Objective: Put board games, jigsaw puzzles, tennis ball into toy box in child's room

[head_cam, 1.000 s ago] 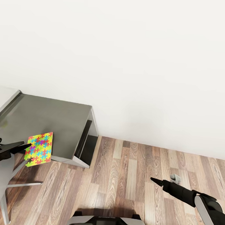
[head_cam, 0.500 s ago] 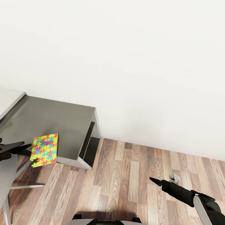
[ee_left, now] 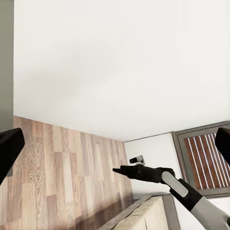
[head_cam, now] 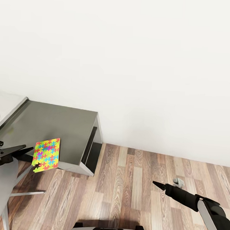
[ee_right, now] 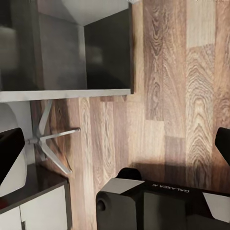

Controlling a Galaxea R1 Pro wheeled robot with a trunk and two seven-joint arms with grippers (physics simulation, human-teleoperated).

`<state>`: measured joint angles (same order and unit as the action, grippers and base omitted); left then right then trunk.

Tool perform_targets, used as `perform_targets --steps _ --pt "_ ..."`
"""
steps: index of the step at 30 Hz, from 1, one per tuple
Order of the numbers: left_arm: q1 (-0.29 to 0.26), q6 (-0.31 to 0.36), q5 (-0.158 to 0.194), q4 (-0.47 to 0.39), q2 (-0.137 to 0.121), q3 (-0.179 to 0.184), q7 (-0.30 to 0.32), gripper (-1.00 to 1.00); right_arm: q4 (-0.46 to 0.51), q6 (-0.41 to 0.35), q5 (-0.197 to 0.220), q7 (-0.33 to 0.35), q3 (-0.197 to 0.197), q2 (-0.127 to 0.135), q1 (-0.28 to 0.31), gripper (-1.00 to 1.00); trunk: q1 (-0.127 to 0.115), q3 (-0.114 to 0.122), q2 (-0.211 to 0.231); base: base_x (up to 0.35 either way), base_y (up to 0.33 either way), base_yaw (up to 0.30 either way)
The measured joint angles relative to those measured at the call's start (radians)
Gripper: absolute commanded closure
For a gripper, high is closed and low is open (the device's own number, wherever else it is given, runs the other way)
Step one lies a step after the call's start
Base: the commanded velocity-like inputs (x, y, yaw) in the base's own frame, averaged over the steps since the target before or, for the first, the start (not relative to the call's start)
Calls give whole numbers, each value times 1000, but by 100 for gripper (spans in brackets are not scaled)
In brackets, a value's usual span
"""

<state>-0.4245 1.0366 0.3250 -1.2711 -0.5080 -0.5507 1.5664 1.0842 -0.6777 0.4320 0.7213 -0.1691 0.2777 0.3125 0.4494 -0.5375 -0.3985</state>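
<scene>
One jigsaw puzzle (head_cam: 46,154) overhangs the dark cabinet (head_cam: 57,128), beside chair legs (head_cam: 21,187).

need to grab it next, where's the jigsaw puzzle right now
In the head view the jigsaw puzzle lies at lower left on the front edge of the dark grey cabinet, partly overhanging it, just beyond the left gripper.

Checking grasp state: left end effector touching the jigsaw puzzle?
Apart. Head view shows a narrow strip of cabinet between the left end effector tips and the jigsaw puzzle overhanging the dark cabinet.
</scene>
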Motion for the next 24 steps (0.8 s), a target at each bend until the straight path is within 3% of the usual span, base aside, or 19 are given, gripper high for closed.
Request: perform_targets --steps 24 --pt "0 0 -1 0 0 0 0 -100 0 2 0 0 0 0 0 -100 0 40 0 0 0 0"
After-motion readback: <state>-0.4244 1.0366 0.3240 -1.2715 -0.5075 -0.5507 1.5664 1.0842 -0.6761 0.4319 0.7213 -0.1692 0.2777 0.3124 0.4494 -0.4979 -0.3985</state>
